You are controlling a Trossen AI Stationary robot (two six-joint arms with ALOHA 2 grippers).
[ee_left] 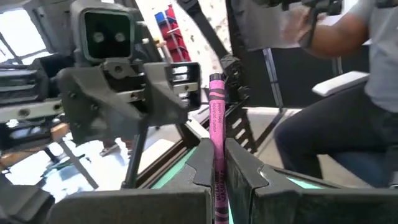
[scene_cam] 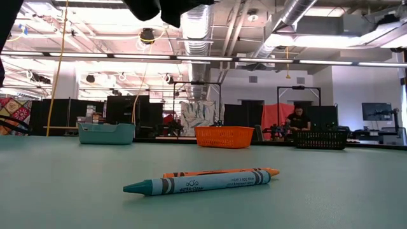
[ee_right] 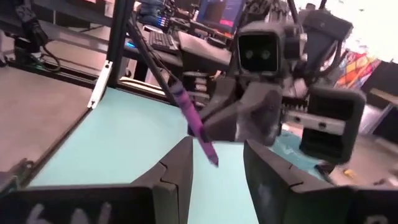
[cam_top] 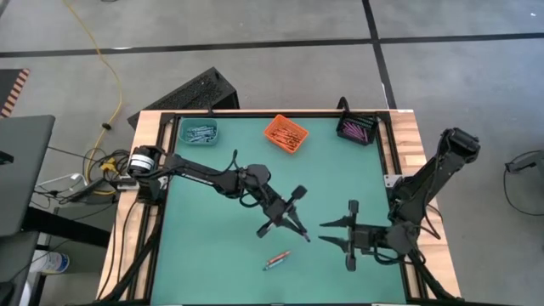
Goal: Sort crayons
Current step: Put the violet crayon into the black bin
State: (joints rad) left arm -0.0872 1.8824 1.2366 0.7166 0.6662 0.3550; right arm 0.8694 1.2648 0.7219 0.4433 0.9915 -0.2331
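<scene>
My left gripper [cam_top: 293, 219] is above the middle of the green table, shut on a purple crayon [ee_left: 216, 112]. My right gripper [cam_top: 328, 234] faces it from the table's right and is open and empty. In the right wrist view the crayon [ee_right: 186, 109] slants down toward the gap between my right fingers [ee_right: 180, 174], without touching them. A blue-teal crayon [scene_cam: 197, 183] and an orange crayon [scene_cam: 222, 172] lie side by side flat on the table near its near edge. They also show in the high view [cam_top: 276, 259]. My left gripper pinches the purple crayon's shaft [ee_left: 218, 163] between its two fingers. The crayon runs across the fingers, and its ends stick out above and below the fingertips. It is lifted clear of the table, slanting.
A teal bin [cam_top: 198, 132], an orange bin [cam_top: 286, 133] and a black bin [cam_top: 357, 129], each with crayons in it, stand along the table's far edge. A person sits in the room beyond the table [ee_left: 348, 93].
</scene>
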